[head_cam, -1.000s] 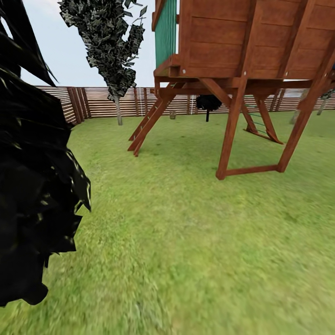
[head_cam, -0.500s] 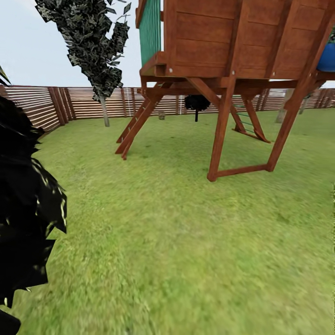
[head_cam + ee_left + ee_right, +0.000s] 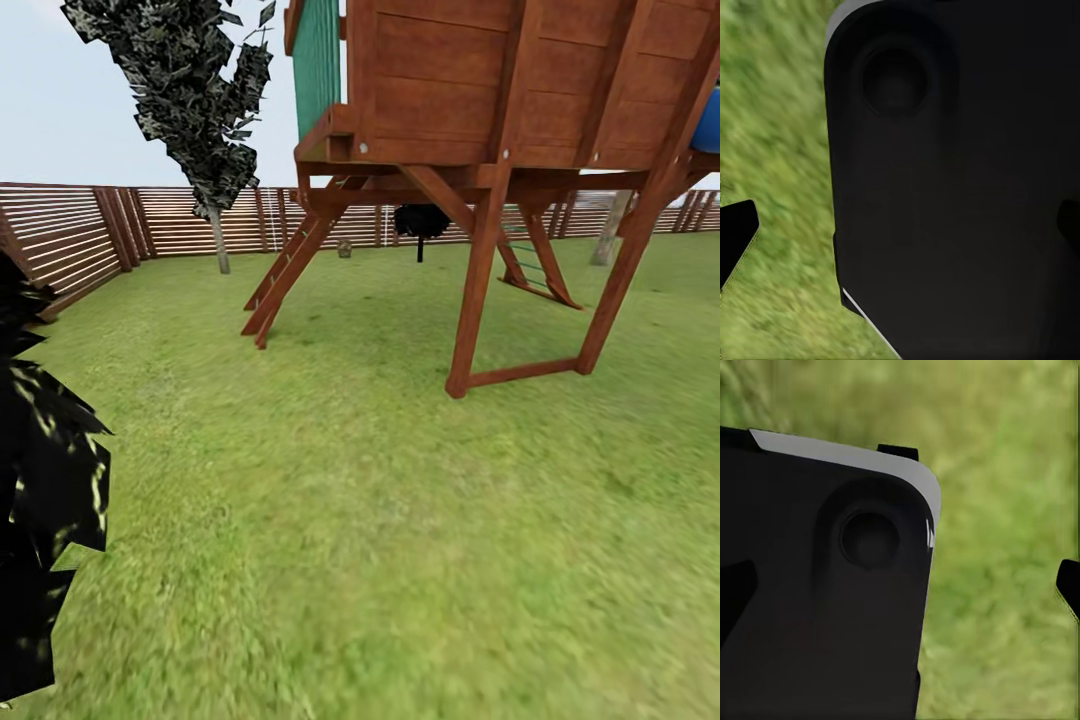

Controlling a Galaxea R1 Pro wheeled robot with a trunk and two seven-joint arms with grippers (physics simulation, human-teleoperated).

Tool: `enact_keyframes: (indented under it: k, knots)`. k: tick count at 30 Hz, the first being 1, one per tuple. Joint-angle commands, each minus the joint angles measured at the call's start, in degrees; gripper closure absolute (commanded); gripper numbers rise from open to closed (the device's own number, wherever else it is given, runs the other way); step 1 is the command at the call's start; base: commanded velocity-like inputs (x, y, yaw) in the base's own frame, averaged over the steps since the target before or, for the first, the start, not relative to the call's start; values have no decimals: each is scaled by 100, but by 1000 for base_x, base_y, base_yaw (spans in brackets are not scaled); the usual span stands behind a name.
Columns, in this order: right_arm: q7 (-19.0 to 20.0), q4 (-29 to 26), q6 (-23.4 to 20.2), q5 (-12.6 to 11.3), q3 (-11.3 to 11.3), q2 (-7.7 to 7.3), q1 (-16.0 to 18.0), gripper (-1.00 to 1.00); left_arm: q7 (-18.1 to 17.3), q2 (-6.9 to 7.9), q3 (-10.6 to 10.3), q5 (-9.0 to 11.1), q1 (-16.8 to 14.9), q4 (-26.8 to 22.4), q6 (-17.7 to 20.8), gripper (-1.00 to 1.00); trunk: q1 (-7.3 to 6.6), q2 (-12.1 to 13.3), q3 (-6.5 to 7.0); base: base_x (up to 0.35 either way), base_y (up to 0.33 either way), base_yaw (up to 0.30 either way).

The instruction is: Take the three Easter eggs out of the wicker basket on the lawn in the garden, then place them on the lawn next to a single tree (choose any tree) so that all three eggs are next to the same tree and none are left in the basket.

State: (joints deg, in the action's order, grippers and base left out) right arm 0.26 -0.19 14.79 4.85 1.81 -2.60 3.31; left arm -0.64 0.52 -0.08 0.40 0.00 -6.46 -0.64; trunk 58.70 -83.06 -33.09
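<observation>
The lawn (image 3: 380, 520) spreads bright green across the head view. A tree with a pale grey trunk (image 3: 218, 242) and dark blocky leaves stands at the far left by the fence. A tiny brownish thing (image 3: 344, 248) sits far off on the grass near the fence, too small to identify. The Easter eggs are out of view. In the left wrist view my left gripper (image 3: 900, 232) is open over blurred grass, its dark fingertips (image 3: 735, 236) at the picture's edges. My right gripper (image 3: 900, 589) is likewise open over grass, holding nothing.
A big wooden playset (image 3: 500, 120) on slanted legs (image 3: 475, 300) with a ladder (image 3: 285, 275) stands ahead on the right. Black spiky foliage (image 3: 40, 500) crowds the near left. A slatted fence (image 3: 130, 225) rings the garden. A small black tree (image 3: 420, 222) and another pale trunk (image 3: 610, 228) stand behind.
The whole head view has shifted: the camera turned right, so the black foliage slid toward the left edge and more fence shows. Nothing in the garden itself has moved.
</observation>
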Motion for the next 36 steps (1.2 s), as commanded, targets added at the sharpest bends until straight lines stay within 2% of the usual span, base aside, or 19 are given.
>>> enact_keyframes:
  k: [1,36]
  knots:
    - [0,3,15,34,13,-3,3,-100,-7,1,-1,4,0,-4,-7,-100,3,-2,-5,313,0,0]
    - [-43,1,24,27,6,38,3,-100,-7,9,-1,4,0,-2,-7,-100,3,-2,-5,313,0,0]
